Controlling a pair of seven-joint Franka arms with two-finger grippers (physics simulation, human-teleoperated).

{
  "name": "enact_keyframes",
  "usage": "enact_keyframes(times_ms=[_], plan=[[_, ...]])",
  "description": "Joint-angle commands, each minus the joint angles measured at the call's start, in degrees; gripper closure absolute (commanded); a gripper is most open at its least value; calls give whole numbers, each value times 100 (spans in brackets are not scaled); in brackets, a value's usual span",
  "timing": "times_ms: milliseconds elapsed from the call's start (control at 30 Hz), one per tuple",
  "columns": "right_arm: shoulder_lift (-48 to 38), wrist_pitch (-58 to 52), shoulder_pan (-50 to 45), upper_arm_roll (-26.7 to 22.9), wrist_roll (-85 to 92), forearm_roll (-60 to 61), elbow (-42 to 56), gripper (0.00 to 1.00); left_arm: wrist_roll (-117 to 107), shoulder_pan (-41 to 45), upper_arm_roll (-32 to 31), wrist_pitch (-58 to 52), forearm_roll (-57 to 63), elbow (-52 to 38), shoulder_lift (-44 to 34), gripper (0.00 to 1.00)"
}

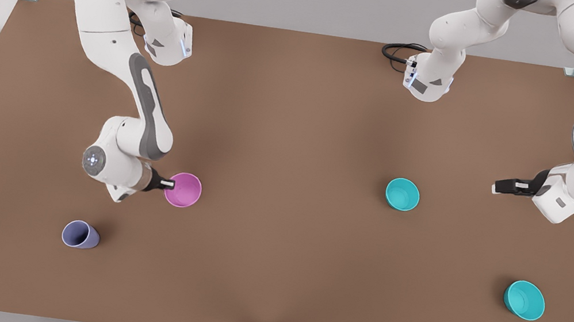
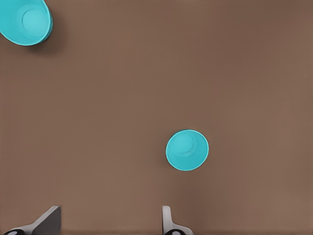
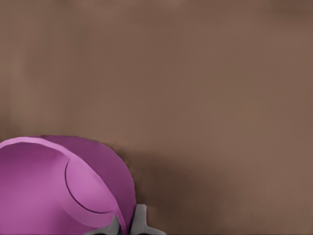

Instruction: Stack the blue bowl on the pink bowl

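While the right gripper (image 1: 170,184) pinches the rim of the pink bowl (image 1: 183,190), one finger inside the wall and one outside as its wrist view shows, the left gripper (image 1: 499,186) hangs in the air with its fingers (image 2: 167,219) spread apart, holding nothing. Taking the pink bowl as the landmark: the blue bowl (image 1: 402,194) sits well off toward the front view's right and a little farther back, upright on the brown table (image 1: 297,98). A slightly wider teal bowl (image 1: 524,300) stands farther right still and nearer the front edge. A lavender cup (image 1: 80,235) stands upright to the front view's left of the pink bowl, closer to the front edge. To do this well, I judge, the pinch should stay square on the rim so the bowl does not tip. Bare table stretches between the two bowls, giving free passage; all things lie well clear of the table edges.
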State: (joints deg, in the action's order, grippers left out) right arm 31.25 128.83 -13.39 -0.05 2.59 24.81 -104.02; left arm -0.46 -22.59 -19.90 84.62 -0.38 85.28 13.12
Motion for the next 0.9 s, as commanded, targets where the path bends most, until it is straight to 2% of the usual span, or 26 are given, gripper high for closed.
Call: enact_keyframes(times_ms=[0, 133, 167, 433, 467, 500, 600, 633, 700, 733, 800, 833, 867], plan=[[443, -33, -409, 172, -697, 384, 794, 79, 2, 0, -5, 2, 2, -3, -2, 0], [2130, 37, -2000, 49, -3543, 191, 3500, 79, 2, 0, -5, 2, 2, -3, -2, 0], [2421, 212, -2220, 31, -4098, 50, 3880, 79, 2, 0, -5, 2, 2, -3, -2, 0], [2817, 776, -2405, 40, -4187, 59, 3898, 79, -42, 88, -40, -130, -173, -3, 24, 0], [2817, 767, -2397, 40, -4187, 67, 3907, 45, -33, 97, -49, -121, -165, -3, 24, 0], [2799, 767, -2397, 40, -4188, 67, 3898, 0, -33, 245, -84, -121, -130, -3, 33, 0], [2562, 653, -2353, 40, -4205, 103, 3898, 0, -130, 457, -84, -112, -147, -3, 297, 0], [2238, 346, -2265, 22, -4196, 94, 3758, 0, -183, 597, -49, 274, -165, 269, 490, 0], [1200, -1771, -1325, 22, -4021, 15, 3626, 0, -148, 1037, 4, 1100, -279, 516, 1184, 0], [998, -2773, -842, 14, -3740, -73, 3705, 0, -86, 1046, 22, 1426, -551, 551, 1395, 0], [699, -4531, 81, 22, -2677, -1416, 3722, 0, 985, 1362, 558, 2647, -1025, 1342, 1519, 0], [506, -5016, 565, 22, -1948, -1953, 3766, 0, 1197, 1371, 610, 2849, -1052, 1465, 1545, 0], [312, -5201, 627, -74, -1191, -2621, 3863, 0, 1381, 1362, 707, 3060, -1052, 1623, 1536, 0]])
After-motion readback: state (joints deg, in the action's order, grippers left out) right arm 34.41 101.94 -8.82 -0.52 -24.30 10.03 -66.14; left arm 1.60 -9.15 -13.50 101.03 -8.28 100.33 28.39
